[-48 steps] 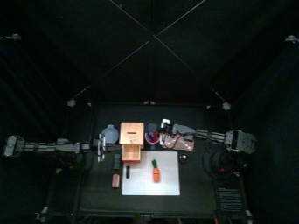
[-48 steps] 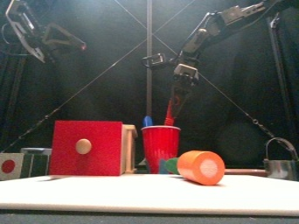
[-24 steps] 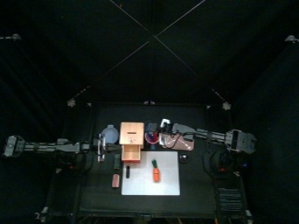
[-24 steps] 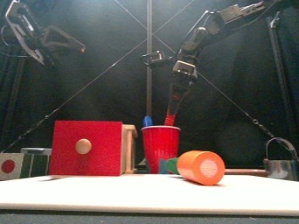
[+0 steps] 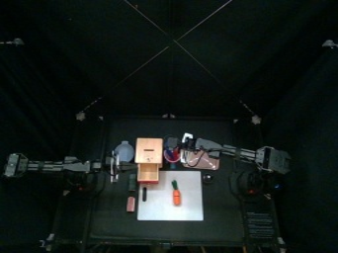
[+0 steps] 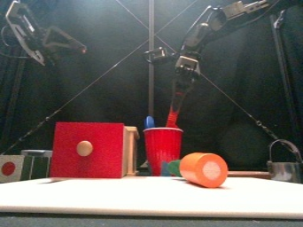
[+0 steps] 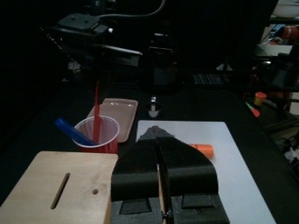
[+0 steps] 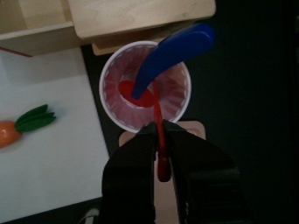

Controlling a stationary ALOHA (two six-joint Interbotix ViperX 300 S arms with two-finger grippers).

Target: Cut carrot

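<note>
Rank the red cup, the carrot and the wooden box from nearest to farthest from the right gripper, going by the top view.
From the right gripper:
1. Red cup, just below the gripper.
2. Wooden box, across the cup, toward the left arm.
3. Carrot, on the white board at the table's front.

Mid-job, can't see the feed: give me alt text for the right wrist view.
The right gripper is closed on a thin red tool just above a red cup, with a blue-handled tool left standing in the cup. The carrot lies uncut on the white mat beside the cup, and a wooden box sits beyond.
</note>
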